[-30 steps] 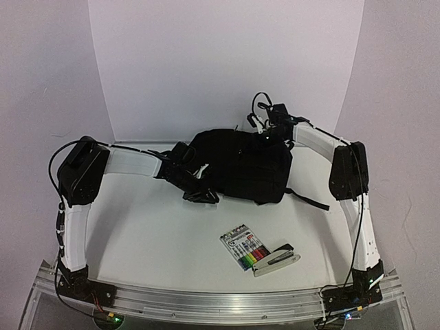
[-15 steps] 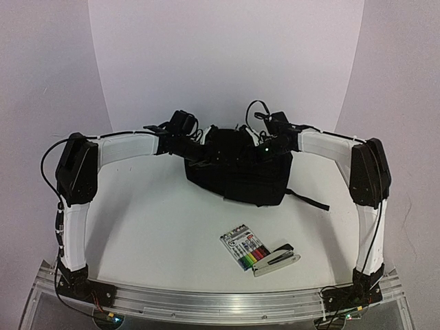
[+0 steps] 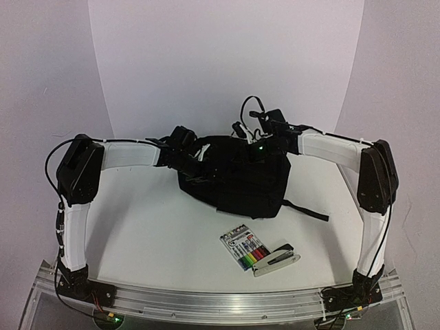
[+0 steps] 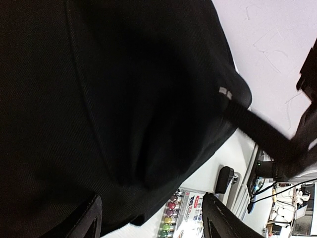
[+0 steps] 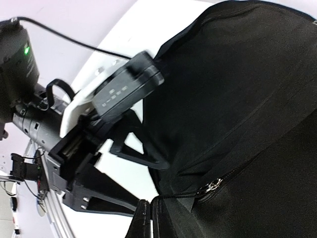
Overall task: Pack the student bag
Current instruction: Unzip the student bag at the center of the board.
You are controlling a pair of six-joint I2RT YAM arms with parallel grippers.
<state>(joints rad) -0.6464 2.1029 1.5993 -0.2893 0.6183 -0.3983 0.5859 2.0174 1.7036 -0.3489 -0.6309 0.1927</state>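
Note:
The student bag [image 3: 240,175] is a soft black backpack slumped at the back middle of the table. It fills the left wrist view [image 4: 114,99] and the right side of the right wrist view [image 5: 247,99]. My right gripper [image 3: 242,137] is at the bag's top edge. Its fingers [image 5: 151,218] are pressed together on the cord of the zipper pull [image 5: 214,186]. My left gripper [image 3: 196,168] sits at the bag's left side with its jaws wide apart [image 4: 153,223]. One finger [image 5: 143,158] lies against the fabric without holding it.
A pack of coloured markers [image 3: 244,247] and a stapler [image 3: 276,258] lie side by side on the white table near the front right. The markers also show between my left fingers [image 4: 171,218]. A bag strap [image 3: 306,208] trails to the right. A metal rail [image 3: 220,299] runs along the near edge.
My left gripper has opened and let go of the bag, lifted back, then come down beside it. The bag has shifted toward the front and slightly left under the right gripper's hold.

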